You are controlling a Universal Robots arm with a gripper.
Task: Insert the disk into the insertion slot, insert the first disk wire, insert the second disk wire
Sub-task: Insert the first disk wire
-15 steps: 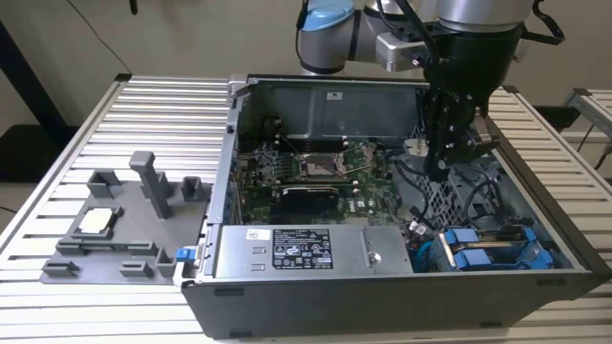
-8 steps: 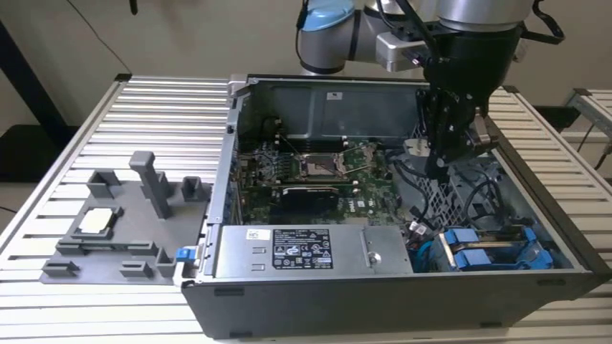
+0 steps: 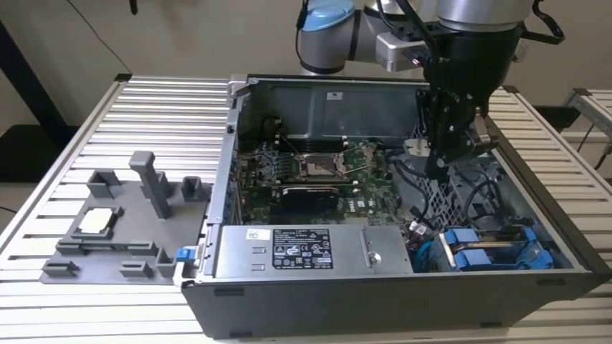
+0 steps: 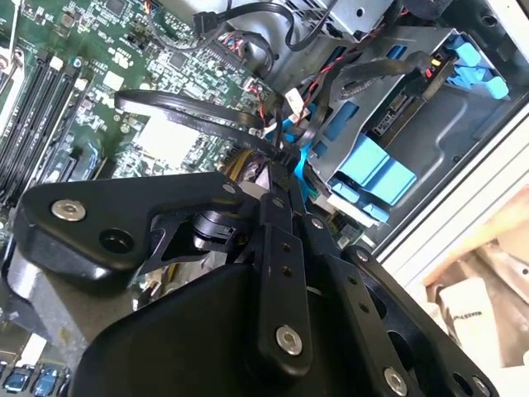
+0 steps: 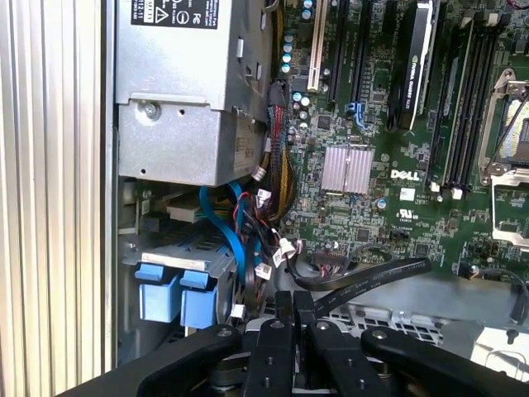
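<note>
Gripper (image 5: pixel 293 304) closed on black cable (image 5: pixel 372 277), inside computer case (image 3: pixel 402 301), near motherboard (image 5: pixel 355 215)

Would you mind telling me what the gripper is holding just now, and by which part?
The gripper is shut on a black flat cable, pinching it near one end; the cable's very tip is hidden between the fingers.
</note>
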